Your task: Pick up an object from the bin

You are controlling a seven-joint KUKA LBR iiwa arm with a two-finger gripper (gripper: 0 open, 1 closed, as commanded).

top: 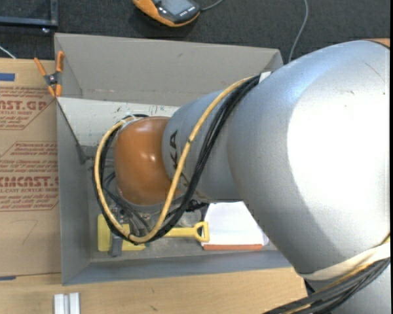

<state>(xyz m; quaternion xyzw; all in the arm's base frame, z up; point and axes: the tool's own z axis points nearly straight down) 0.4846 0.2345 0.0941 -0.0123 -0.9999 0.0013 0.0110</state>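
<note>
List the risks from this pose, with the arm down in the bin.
1. The orange wrist cover and the arm hide what lies beneath, so a grasp may catch nothing or the wrong thing.
2. The yellow handled tool lies partly under the looped cables; lifting could snag it.
3. The wrist sits close to the bin's left wall and to a white flat thing with an orange edge; a sideways move may bump either.

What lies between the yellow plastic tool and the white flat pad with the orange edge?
Nothing. In the camera view, the yellow plastic tool ends right beside the white flat pad.
</note>
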